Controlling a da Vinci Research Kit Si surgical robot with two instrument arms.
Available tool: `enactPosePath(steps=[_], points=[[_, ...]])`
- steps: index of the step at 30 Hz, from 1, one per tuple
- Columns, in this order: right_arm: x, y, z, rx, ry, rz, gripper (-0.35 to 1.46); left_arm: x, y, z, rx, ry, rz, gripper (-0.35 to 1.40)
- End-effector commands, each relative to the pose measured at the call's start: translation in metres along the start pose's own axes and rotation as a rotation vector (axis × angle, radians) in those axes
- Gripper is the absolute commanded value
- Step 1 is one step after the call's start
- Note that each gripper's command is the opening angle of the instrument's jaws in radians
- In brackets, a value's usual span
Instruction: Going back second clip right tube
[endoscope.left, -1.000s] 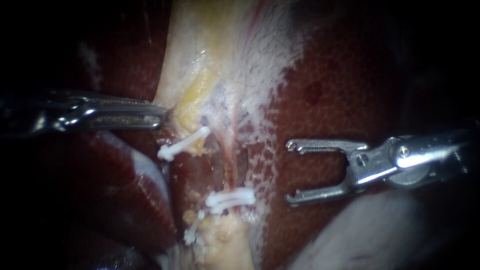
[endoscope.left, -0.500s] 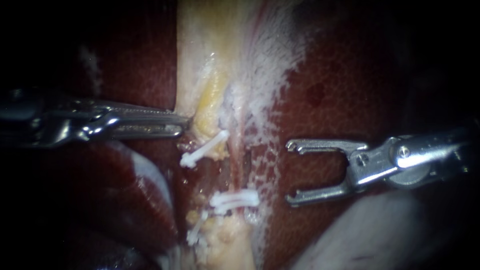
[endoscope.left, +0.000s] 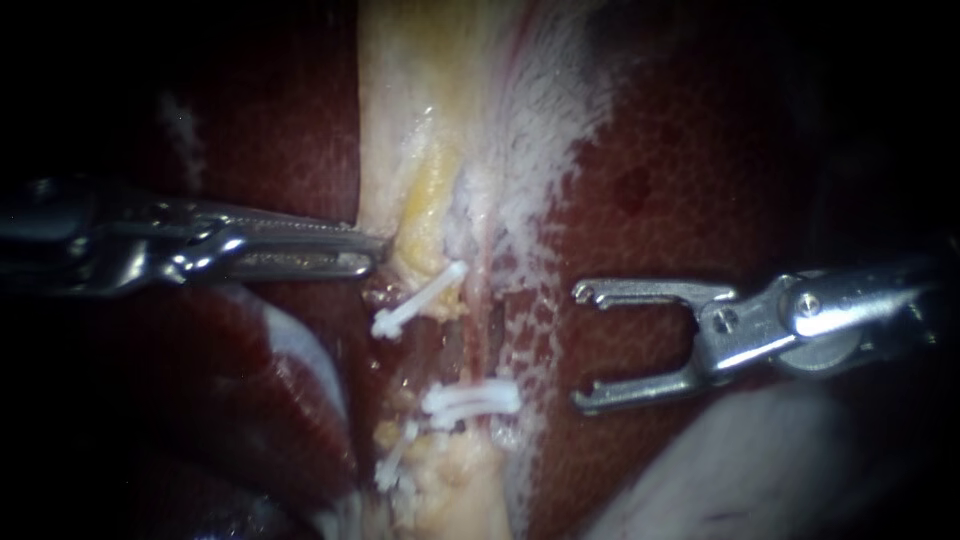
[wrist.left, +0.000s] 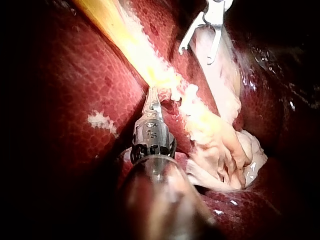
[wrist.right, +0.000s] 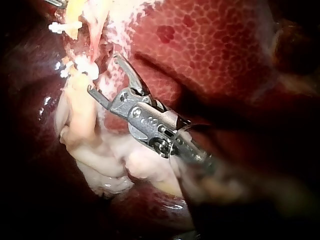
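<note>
Shows a close surgical field: dark red liver (endoscope.left: 700, 150) with a pale strip (endoscope.left: 400, 120) of tissue running down the centre. Against a second ago, finds the left instrument (endoscope.left: 376, 256), entering from the left edge, carried further toward centre, jaws closed on the strip's yellowish edge and taking the upper clip (endoscope.left: 418, 300) along with it. Finds the right instrument (endoscope.left: 582, 347), right of centre, unmoved, jaws wide open and holding nothing, no clip loaded. Suggests the clip is already placed and the jaws already drawn back from the tube. Places the right tube (endoscope.left: 482, 325), seemingly the thin pink strand at centre, just left of the open jaws and clear of them. Places the white clips (endoscope.left: 470, 400) across it at lower centre, level with the lower jaw, near but not touching.
</note>
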Motion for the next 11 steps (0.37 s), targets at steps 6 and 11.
enactPosePath(steps=[6, 11], points=[[0.0, 0.0, -0.0001, 0.0, 0.0, 0.0, 0.6, 0.0, 0.0, 0.0, 0.0, 0.0, -0.004, -0.35], [0.0, 0.0, -0.0001, 0.0, 0.0, 0.0, 0.6, 0.0, 0.0, 0.0, 0.0, 0.0, -0.004, -0.35]])
